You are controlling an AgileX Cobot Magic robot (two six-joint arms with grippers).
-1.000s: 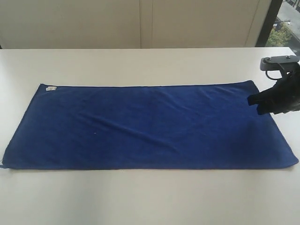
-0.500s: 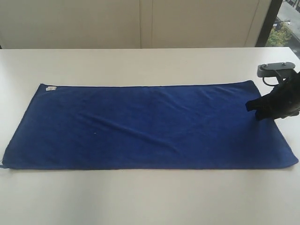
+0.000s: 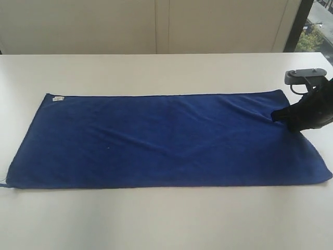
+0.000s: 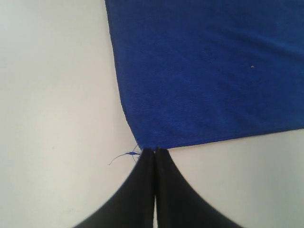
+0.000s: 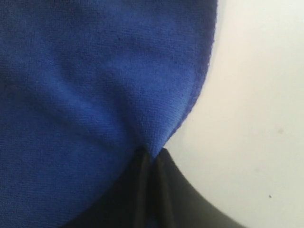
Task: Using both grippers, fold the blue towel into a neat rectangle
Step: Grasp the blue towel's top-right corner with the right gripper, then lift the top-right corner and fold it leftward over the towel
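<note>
The blue towel (image 3: 156,140) lies spread out flat and lengthwise on the white table (image 3: 156,219), its white tag (image 3: 57,98) at the far left corner. My right gripper (image 3: 277,116) is shut on the towel's right edge, towards the far corner. In the right wrist view the cloth (image 5: 85,85) puckers into the closed jaws of the right gripper (image 5: 153,156). My left gripper (image 4: 155,150) is shut, its tips lined up with a frayed corner of the towel (image 4: 204,71). The exterior view does not show this gripper, and no cloth is seen between its jaws.
A grey bracket (image 3: 304,76) sits on the right arm above the towel's far right corner. A loose blue thread (image 4: 121,156) trails from the near left corner. Bare table surrounds the towel; a pale wall (image 3: 156,26) runs behind.
The right gripper has dropped its tips onto the right edge and drawn it up into a pucker. The towel's near left corner has slid slightly to the right.
</note>
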